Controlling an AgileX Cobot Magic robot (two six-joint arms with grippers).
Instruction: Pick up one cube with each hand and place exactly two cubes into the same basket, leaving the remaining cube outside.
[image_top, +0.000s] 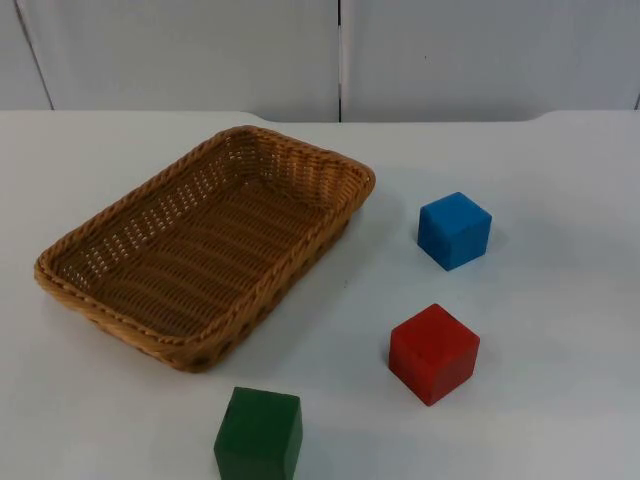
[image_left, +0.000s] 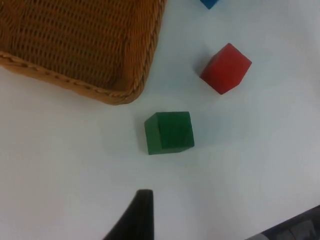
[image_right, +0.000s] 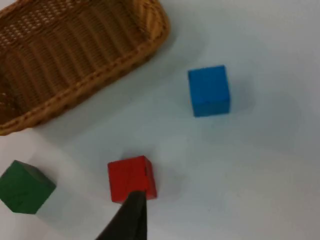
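- Basket (image_top: 130, 215): woven wicker, empty, lying at the left centre of the top view on the white table (image_top: 560, 400).
- Blue cube (image_top: 455, 230): right of centre in the top view, well apart from the basket.
- Red cube (image_top: 433, 353): lower right of centre, near the blue cube but not touching it.
- Green cube (image_top: 259, 433): at the bottom edge, just below the basket's near corner.
- Left gripper (image_left: 137, 215): hangs over the table near the green cube; whether its fingers are apart or together cannot be told.
- Right gripper (image_right: 131, 215): hangs just beside the red cube; its finger spread likewise cannot be told.
- Step in hand, as judged: approach. Each gripper should centre over its nearest cube, align its fingers with two flat faces, and descend straight.
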